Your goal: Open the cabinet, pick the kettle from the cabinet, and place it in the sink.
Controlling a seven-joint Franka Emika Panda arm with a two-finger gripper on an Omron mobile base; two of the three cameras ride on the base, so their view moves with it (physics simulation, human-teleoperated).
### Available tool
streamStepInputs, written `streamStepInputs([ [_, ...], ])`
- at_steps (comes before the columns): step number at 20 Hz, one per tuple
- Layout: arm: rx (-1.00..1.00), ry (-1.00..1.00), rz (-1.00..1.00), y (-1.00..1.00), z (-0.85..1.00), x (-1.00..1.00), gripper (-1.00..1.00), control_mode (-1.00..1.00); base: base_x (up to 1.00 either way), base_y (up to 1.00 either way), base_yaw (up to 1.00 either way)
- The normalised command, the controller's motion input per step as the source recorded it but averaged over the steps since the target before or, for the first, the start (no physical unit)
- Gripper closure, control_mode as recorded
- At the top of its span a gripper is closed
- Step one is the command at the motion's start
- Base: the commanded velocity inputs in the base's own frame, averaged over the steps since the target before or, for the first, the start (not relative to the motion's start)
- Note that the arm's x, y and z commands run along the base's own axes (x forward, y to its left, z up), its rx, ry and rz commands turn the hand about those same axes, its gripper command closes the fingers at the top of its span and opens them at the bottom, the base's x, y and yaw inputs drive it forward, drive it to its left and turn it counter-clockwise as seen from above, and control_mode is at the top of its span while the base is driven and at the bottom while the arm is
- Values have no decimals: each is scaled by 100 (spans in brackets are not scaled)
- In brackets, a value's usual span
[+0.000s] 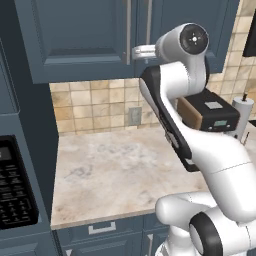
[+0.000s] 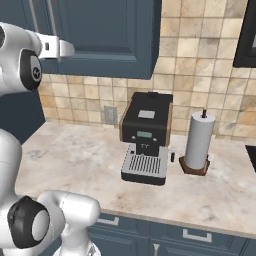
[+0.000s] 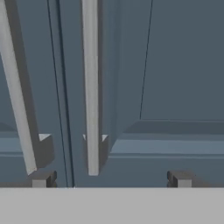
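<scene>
The cabinet (image 1: 85, 35) hangs over the counter with both dark blue-grey doors shut. In the hand view its two silver bar handles run upright. One handle (image 3: 91, 87) stands just right of the door seam, the other handle (image 3: 17, 87) is at the left. My gripper (image 3: 111, 180) is open close in front of the doors, with the lower end of the nearer handle above the gap between its fingers (image 3: 41, 179). From the base views the hand (image 1: 137, 50) (image 2: 62, 48) reaches up level with the cabinet's lower edge. The kettle is hidden and the sink is out of view.
A black coffee machine (image 2: 146, 137) stands on the marble counter (image 1: 115, 170) against the tiled wall, with a paper towel roll (image 2: 199, 142) to its right. A black microwave panel (image 1: 15, 185) sits at the far left. Blue drawers (image 1: 102, 228) run under the counter.
</scene>
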Motion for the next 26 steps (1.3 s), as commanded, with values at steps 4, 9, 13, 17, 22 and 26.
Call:
streamStepInputs([
  [4, 0, 0, 0, 2, 15, 27, -100, -100, 0, 0, 0],
  [9, 0, 0, 0, 7, 15, 31, -100, -100, 0, 0, 0],
  [13, 0, 0, 1, 14, 14, 29, -100, -100, 0, 0, 0],
  [17, 0, 0, 2, 12, 14, 30, -100, -100, 0, 0, 0],
  [22, 0, 0, 3, 5, 8, 34, -100, -100, 0, 0, 0],
  [26, 0, 2, 4, 0, 1, 40, -100, -100, 0, 0, 0],
])
